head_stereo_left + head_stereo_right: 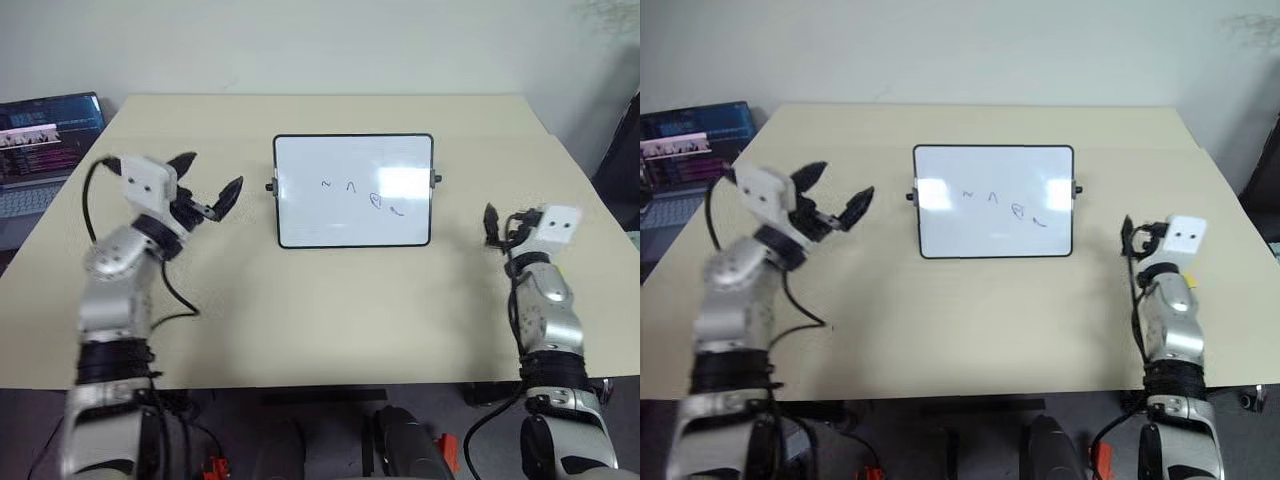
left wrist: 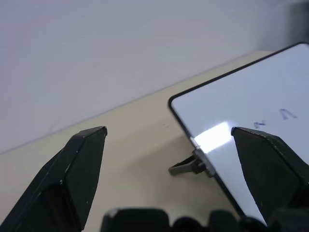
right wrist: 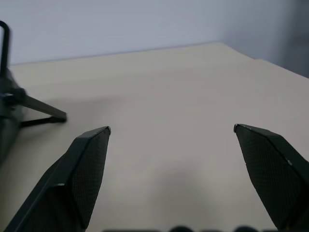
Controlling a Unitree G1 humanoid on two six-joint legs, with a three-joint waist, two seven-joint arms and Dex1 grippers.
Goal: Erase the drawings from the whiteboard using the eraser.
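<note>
Where the pale beige tabletop spreads under the head camera, the small glossy whiteboard with a thin black frame stands tilted near the middle, toward the far edge, a black knob on each side. A short row of thin blue marker drawings crosses its face. Toward the left edge, the left gripper hangs above the tabletop, jaws spread and holding nothing, pointing toward the board. Near the right edge, the right gripper is raised, apart from the board. An open laptop with a lit screen sits beyond the far left corner.

Through the left wrist camera, both black fingers stand wide apart, the board's framed corner between them and two blue strokes just above the right-hand one.

Through the right wrist camera, the fingers are released wide over bare tabletop, beside the board's black stand leg.
</note>
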